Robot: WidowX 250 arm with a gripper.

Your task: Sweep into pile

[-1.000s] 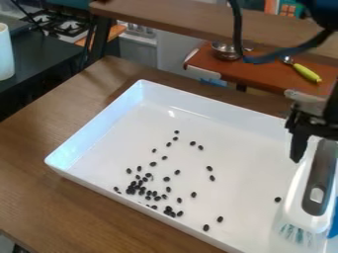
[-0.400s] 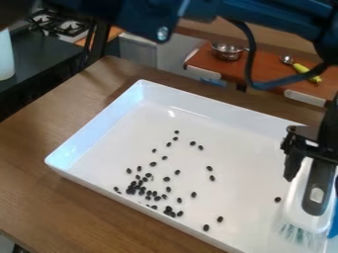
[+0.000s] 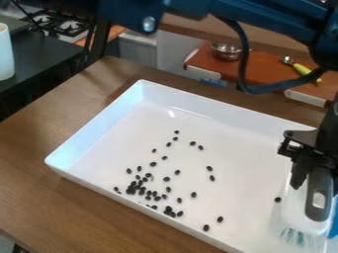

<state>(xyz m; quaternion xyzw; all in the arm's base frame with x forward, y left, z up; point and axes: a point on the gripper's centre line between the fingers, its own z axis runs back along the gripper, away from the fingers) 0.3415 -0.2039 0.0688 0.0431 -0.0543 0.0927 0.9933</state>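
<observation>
At the right edge, the black gripper [image 3: 316,175] hangs over the tray's right side, shut on the grey handle of a white brush [image 3: 305,212]. One finger presses against the handle's left side. The brush's pale blue-tipped bristles point down and toward the front, near the tray floor. Black beans [image 3: 142,188] lie in the white tray [image 3: 92,131], thickest in a loose cluster near its front-left wall. Others are scattered through the middle, and a lone bean [image 3: 278,199] sits just left of the brush.
A wooden table [image 3: 39,163] carries the tray, whose raised walls surround the beans. Something blue [image 3: 334,222] touches the right edge beside the brush. Behind stand a metal bowl [image 3: 226,51] on a red-brown surface, a yellow-green-handled utensil [image 3: 302,69] and a stove [image 3: 63,24].
The arm has come down into view across the top. The gripper's left finger has closed in against the brush handle, and the brush has shifted slightly. The beans have stayed where they were.
</observation>
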